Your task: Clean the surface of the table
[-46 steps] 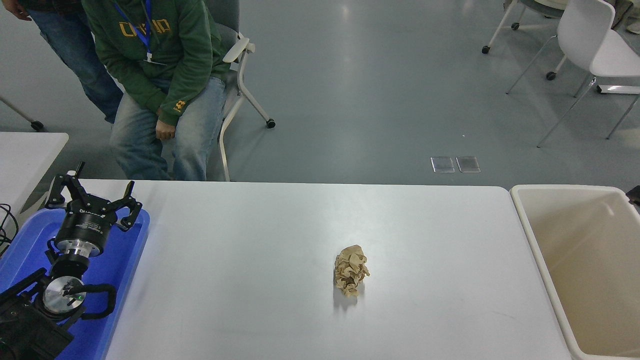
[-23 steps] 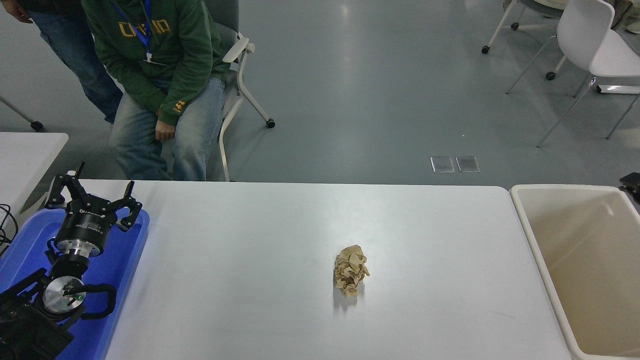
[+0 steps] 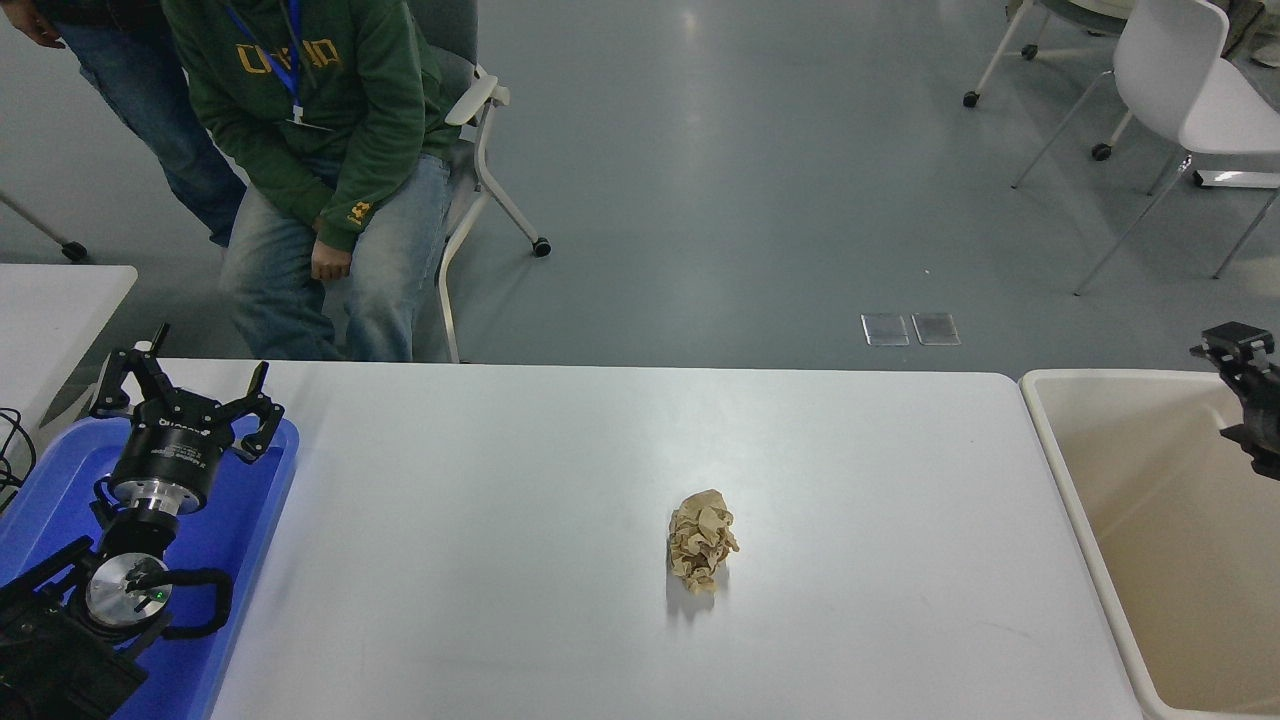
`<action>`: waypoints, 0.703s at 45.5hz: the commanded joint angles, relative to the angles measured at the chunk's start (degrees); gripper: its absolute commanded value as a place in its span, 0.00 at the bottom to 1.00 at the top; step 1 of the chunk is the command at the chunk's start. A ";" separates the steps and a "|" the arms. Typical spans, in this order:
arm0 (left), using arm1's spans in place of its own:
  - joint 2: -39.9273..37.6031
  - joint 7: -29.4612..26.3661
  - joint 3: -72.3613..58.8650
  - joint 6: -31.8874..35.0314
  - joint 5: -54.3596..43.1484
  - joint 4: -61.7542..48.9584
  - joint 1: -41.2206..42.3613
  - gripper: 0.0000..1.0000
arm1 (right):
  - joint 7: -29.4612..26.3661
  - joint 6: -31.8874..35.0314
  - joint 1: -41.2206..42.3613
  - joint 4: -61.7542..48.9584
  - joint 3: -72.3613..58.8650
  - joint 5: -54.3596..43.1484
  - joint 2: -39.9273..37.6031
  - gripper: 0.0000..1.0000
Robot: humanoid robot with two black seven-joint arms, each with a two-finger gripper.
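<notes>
1. Crumpled brown paper (image 3: 702, 540) lies near the middle of the table surface (image 3: 520, 560), well apart from both arms
2. Left gripper (image 3: 185, 385), parked at the lower left over a blue tray (image 3: 255, 520), has its fingers spread wide and holds nothing; the print on its body is too small to read
3. Right gripper (image 3: 1240, 385) is cut off at the right edge above the beige bin (image 3: 1090, 500); I cannot tell its opening
4. Yellow lettering on a seated person's green hoodie (image 3: 310, 90) is partly covered by a lanyard
</notes>
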 commanded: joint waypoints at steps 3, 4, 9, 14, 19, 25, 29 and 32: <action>0.00 0.00 0.00 0.00 0.00 0.00 0.08 1.00 | -0.03 -0.08 -1.53 4.33 3.52 12.66 0.94 0.98; 0.00 0.00 0.00 0.00 0.00 0.00 0.00 1.00 | -0.03 0.01 -1.79 4.33 3.78 13.36 1.21 0.98; 0.00 0.00 0.00 0.00 0.00 0.00 0.00 1.00 | -0.03 0.27 -2.50 4.42 6.68 15.56 3.14 0.98; 0.00 0.00 0.00 0.00 0.00 0.00 0.00 1.00 | -0.03 0.19 -3.73 4.50 11.51 17.84 5.34 0.98; 0.00 0.00 0.00 0.00 0.00 0.00 0.00 1.00 | -0.03 -0.25 -4.52 5.82 16.34 21.87 8.23 0.98; 0.00 0.00 0.00 0.00 0.00 0.00 0.00 1.00 | -0.03 -0.34 -4.96 5.73 17.58 26.81 11.58 0.98; 0.00 0.00 0.00 0.00 0.00 0.00 0.00 1.00 | 0.14 -0.43 -4.96 5.65 17.93 30.32 12.99 0.98; 0.00 0.00 0.00 0.00 0.00 0.00 0.00 1.00 | 0.23 -0.34 -5.05 5.65 18.63 33.66 13.95 0.98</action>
